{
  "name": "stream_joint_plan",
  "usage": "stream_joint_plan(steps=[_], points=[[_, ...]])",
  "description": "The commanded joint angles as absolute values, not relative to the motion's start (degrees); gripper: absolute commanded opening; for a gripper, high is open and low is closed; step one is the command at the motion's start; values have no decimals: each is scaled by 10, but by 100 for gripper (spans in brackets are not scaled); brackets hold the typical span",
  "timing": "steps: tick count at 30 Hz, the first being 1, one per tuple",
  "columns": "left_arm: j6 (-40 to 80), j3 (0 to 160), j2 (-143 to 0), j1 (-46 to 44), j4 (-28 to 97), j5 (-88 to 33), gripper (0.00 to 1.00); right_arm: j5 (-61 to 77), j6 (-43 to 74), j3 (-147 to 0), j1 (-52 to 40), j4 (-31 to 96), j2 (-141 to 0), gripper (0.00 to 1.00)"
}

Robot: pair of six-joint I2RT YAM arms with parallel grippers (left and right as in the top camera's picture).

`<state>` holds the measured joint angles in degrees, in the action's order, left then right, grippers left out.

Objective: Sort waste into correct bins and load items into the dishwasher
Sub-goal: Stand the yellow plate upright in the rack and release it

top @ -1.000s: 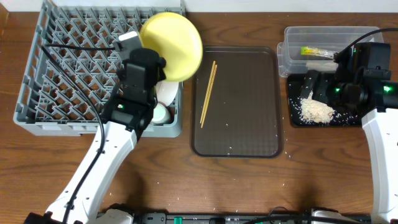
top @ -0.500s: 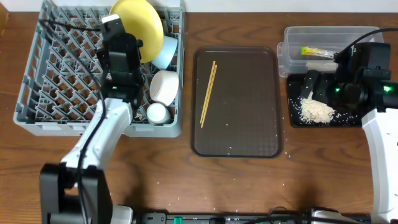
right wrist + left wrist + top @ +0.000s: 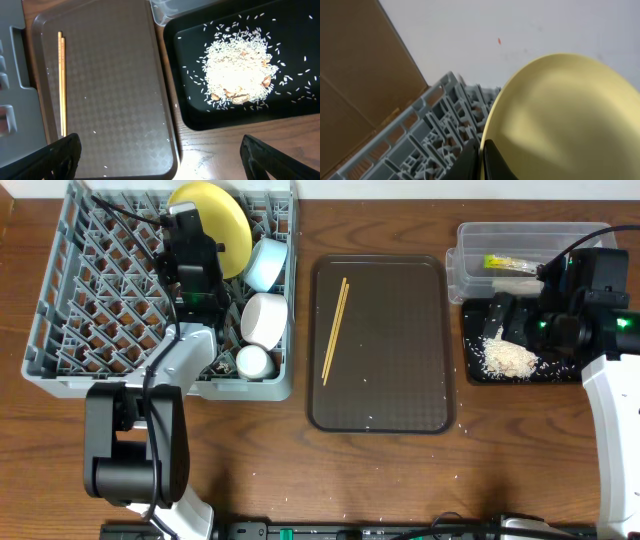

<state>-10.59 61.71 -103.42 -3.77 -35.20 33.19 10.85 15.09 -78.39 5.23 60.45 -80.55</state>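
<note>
We see left gripper [image 3: 188, 222] gripping plate [image 3: 228, 220], which stands on edge at the far side of rack [image 3: 70, 300]. Blue bowl [image 3: 268, 263], white bowl [image 3: 265, 318] and cup [image 3: 252, 361] are in the rack's right side. Chopsticks [image 3: 335, 330] lie on brown tray [image 3: 400, 380]. Rice [image 3: 508, 358] is in black tray [image 3: 475, 372] under right gripper [image 3: 500, 315]. Packet [image 3: 510, 264] is in tub [image 3: 468, 250].

The left arm [image 3: 185, 365] and right arm [image 3: 612, 395] share white lower links, black upper housings, small green lights [image 3: 543, 323] and thin black cables [image 3: 575, 242].
</note>
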Motion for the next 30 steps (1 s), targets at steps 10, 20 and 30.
stream_joint_plan(steps=[10, 20, 30], points=[[-122, 663, -1034, -25, -362, 343, 7, 107, 156, -790, 56, 605, -808, 99], [-133, 663, -1060, -1, -364, 339, 8, 107, 156, -790, 56, 605, -808, 99], [-133, 663, -1075, -14, -365, 334, 8, 107, 156, -790, 56, 605, -808, 99]])
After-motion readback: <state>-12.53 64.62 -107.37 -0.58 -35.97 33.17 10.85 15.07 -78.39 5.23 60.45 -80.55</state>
